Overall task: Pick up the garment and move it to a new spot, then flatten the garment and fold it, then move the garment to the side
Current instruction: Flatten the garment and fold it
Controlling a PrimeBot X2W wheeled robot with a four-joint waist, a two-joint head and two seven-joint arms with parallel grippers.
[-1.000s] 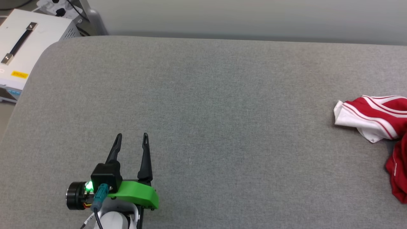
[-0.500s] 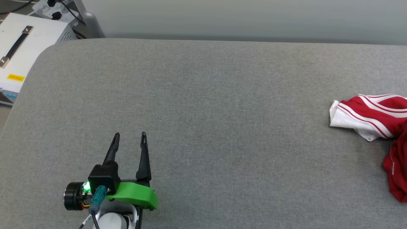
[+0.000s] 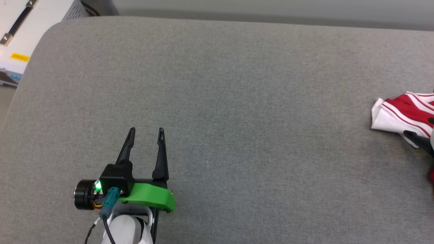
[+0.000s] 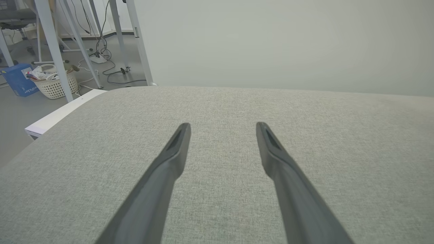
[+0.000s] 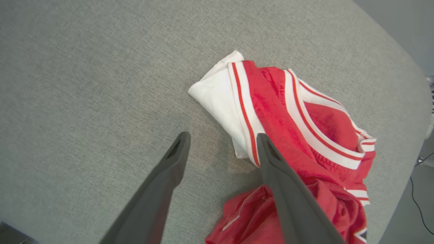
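The right gripper point(image 5: 222, 135) is wide open and holds nothing. In its wrist view one finger stands over bare grey cover and the other crosses in front of the red body of the garment point(image 5: 271, 108), so the white sleeve's lower corner lies just past the gap between the tips (whether either tip touches cloth cannot be told). The garment is a crumpled heap near the rounded right end of the grey fabric-covered table point(image 5: 84, 67). Its white sleeve with red-and-white striped trim points inward, and its red folds are bunched toward the table edge. In the head view it sits at the far right point(image 3: 403, 108), with one of the right gripper's dark fingers point(image 3: 417, 139) laid across its near side.

The left gripper point(image 3: 146, 130) is also spread open and empty, well apart from the garment, above the table's near left part with its fingers pointing away from the robot. A green mount point(image 3: 152, 200) sits at its wrist, beside a lit green lamp point(image 3: 98, 185) and a teal connector point(image 3: 110, 200). Off the table's left corner is a white equipment case point(image 3: 34, 27) with a black handle and a yellow label point(image 3: 19, 57). The left wrist view shows a pale wall point(image 4: 271, 40) behind the table. To its left are white frame legs point(image 4: 51, 44), floor cables point(image 4: 105, 64), a woven basket point(image 4: 56, 84) and a blue box point(image 4: 18, 79).
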